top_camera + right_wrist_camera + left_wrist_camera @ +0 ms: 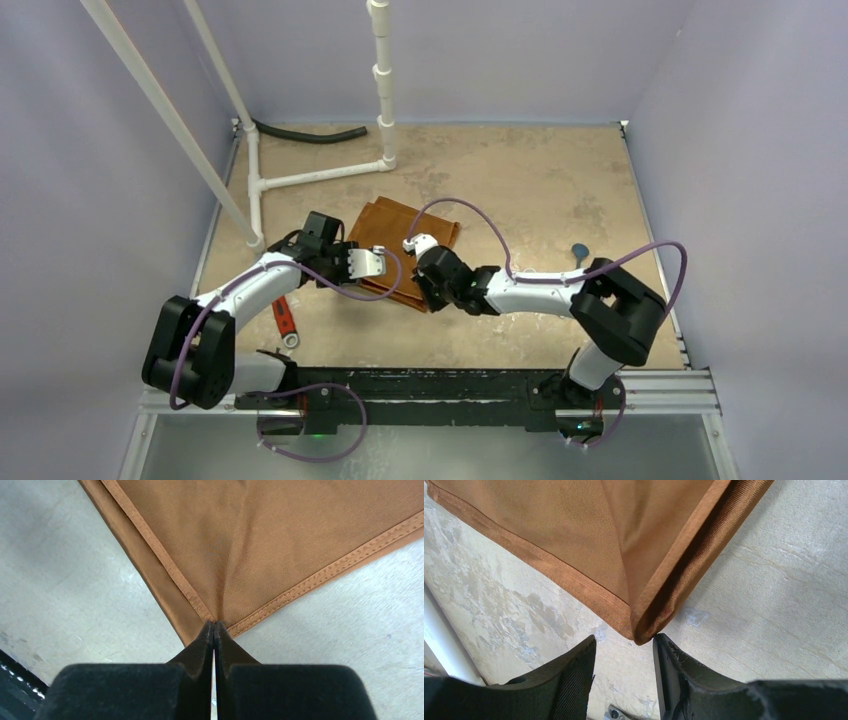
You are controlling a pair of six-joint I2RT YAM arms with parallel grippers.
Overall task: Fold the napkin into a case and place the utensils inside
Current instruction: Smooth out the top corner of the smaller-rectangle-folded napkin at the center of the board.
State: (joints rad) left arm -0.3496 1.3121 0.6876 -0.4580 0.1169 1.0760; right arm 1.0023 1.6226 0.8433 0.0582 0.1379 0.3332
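Fingertips of the right gripper (214, 628) were clenched on a corner of the napkin (280, 540), which spread toward 12 o'clock on the table (60, 580). Left gripper (624, 642) stood released, astride a folded corner — a one-sided pull would likely drag the fold undone.

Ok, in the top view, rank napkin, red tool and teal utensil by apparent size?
1. napkin: clearly largest, even partly covered.
2. red tool.
3. teal utensil: smallest, though only its rounded end shows clearly, so its full length is unsure.
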